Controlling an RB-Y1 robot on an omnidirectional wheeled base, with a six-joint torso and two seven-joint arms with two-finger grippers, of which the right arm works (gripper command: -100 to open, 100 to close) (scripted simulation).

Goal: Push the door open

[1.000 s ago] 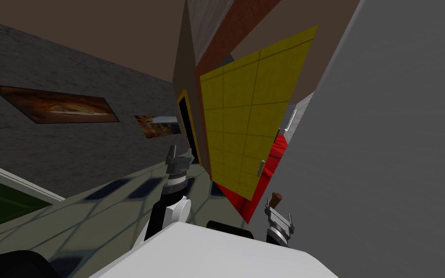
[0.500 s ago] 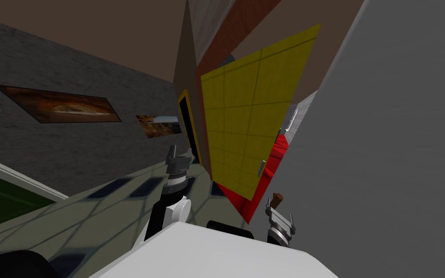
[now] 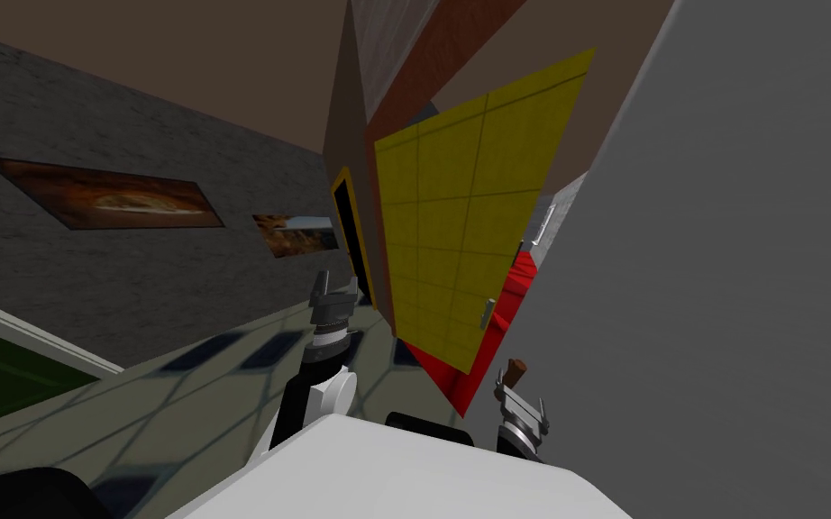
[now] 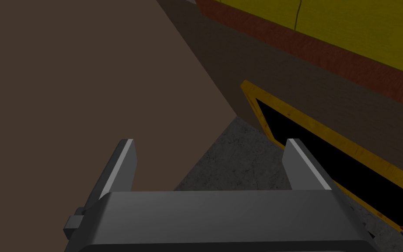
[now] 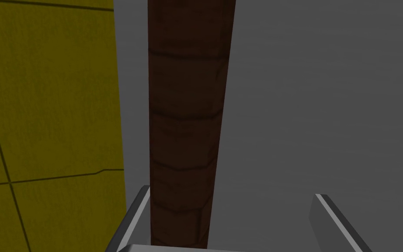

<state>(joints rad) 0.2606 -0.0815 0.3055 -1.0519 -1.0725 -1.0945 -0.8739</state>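
Note:
The yellow panelled door (image 3: 459,234) stands ajar ahead, its small grey handle (image 3: 488,313) near the free edge. Red floor (image 3: 454,383) shows past it. My right gripper (image 3: 520,396) is low, below and just right of the handle, apart from the door. In the right wrist view the right gripper (image 5: 233,214) is open, and a dark brown bar (image 5: 187,109) rises between its fingers, against one of them. The door (image 5: 43,109) lies beside that bar. My left gripper (image 3: 333,286) is left of the door, and it (image 4: 213,164) is open and holds nothing.
A plain grey wall (image 3: 720,270) closes in tightly on the right. Left of the door is a yellow-framed black area (image 3: 349,236). A dark stone wall carries two pictures (image 3: 107,194). Tiled floor (image 3: 224,378) spreads to the left.
My head camera swayed slightly and came back. The door and both arms stand as they did.

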